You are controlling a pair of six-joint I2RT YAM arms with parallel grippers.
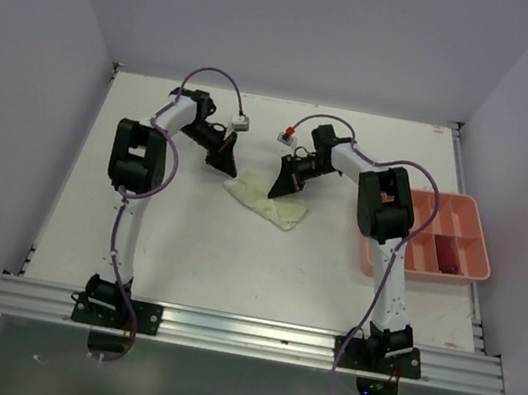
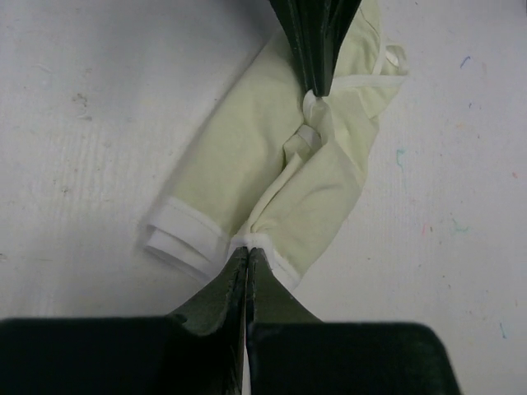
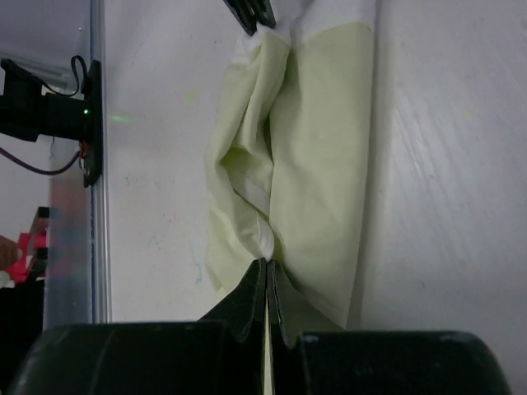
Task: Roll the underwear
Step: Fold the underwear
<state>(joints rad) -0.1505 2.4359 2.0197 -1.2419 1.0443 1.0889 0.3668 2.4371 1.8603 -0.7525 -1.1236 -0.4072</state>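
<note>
White surface (image 1: 183,255), pale walls (image 1: 14,115) on three sides. Salmon tray (image 1: 479,277) at the right edge, with a dark red garment (image 1: 445,254) in one compartment.

Pale yellow-green underwear (image 1: 265,203) lies mid-surface, nearer the far edge; long axis far-left to near-right. Left pincer (image 2: 247,257) is clamped on its white waistband edge. Right pincer (image 3: 266,267) is clamped on a fold near the middle of the cloth. A bunched ridge of cloth runs between them.

Arms equally near. Judgement: the roll depends on both moving that ridge together.

No legible writing or labels.
</note>
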